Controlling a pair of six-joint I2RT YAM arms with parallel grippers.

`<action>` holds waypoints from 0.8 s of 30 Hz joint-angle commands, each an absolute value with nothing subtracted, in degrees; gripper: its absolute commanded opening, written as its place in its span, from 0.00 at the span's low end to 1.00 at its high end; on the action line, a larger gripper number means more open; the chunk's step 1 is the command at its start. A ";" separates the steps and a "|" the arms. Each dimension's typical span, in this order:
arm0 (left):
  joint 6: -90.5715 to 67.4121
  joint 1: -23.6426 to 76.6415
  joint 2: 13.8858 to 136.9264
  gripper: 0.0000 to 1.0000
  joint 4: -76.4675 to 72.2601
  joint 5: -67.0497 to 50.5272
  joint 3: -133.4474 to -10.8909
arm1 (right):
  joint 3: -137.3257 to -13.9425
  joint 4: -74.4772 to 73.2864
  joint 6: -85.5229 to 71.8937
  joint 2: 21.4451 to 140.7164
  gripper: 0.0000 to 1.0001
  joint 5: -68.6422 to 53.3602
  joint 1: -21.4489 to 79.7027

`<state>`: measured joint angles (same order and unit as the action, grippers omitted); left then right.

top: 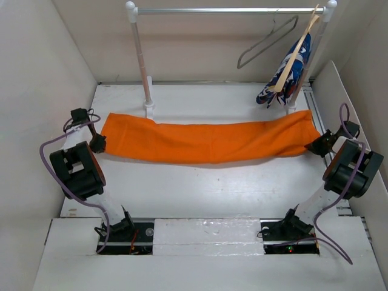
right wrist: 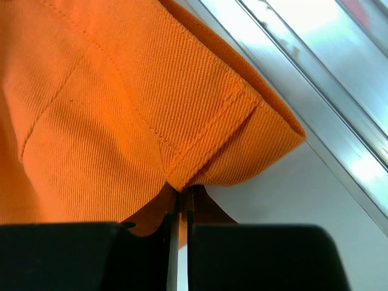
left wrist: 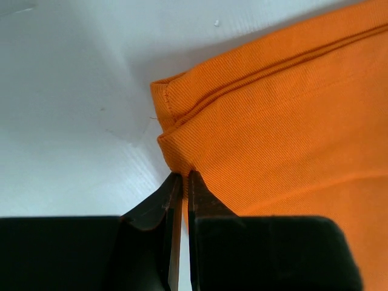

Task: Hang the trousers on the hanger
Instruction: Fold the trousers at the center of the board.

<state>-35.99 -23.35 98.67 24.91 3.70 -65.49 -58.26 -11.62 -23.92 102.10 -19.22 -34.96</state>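
Observation:
The orange trousers [top: 209,141] lie folded lengthwise in a long band across the table. My left gripper [top: 99,143] is shut on their left end; in the left wrist view the black fingers [left wrist: 173,197] pinch a hemmed corner of the trousers [left wrist: 273,133]. My right gripper [top: 316,145] is shut on the right end, where the waistband fold of the trousers [right wrist: 121,109] is caught between the jaws of the gripper [right wrist: 182,197]. The grey wire hanger [top: 267,41] hangs on the rail [top: 230,10] at the back right, apart from both grippers.
A wooden hanger carrying a blue, white and red patterned garment [top: 288,73] hangs next to the wire hanger. The rail's white posts [top: 142,57] stand on the table behind the trousers. White walls close in both sides; a metal track [right wrist: 315,103] runs along the right edge.

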 commanded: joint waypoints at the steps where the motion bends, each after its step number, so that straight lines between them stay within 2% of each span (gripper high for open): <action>1: -38.13 -23.82 92.65 0.00 31.71 14.66 -70.83 | -53.46 -14.06 -21.00 93.03 0.00 -11.17 -39.63; 8: -37.27 -24.35 88.16 0.00 37.87 21.97 -76.46 | -52.20 -19.24 -17.32 81.31 0.00 -9.41 -41.31; 12: -38.76 -24.96 86.23 0.00 40.34 22.50 -73.13 | -50.89 -21.88 -15.30 76.20 0.00 -8.52 -42.97; 15: -38.76 -25.66 84.64 0.00 40.96 25.48 -71.11 | -47.21 -22.24 -14.07 77.78 0.00 -15.45 -49.12; 21: -40.17 -27.85 82.62 0.00 38.59 24.52 -58.63 | -39.55 -22.93 -9.86 79.02 0.00 -15.20 -53.42; 24: -39.64 -29.79 82.70 0.00 38.67 24.87 -57.92 | -42.53 -26.52 -8.00 76.82 0.42 -15.21 -53.53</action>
<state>-39.57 -27.75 84.58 40.29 19.42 -58.00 -39.48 -25.85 -12.60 79.57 -18.46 -52.90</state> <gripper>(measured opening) 0.010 0.364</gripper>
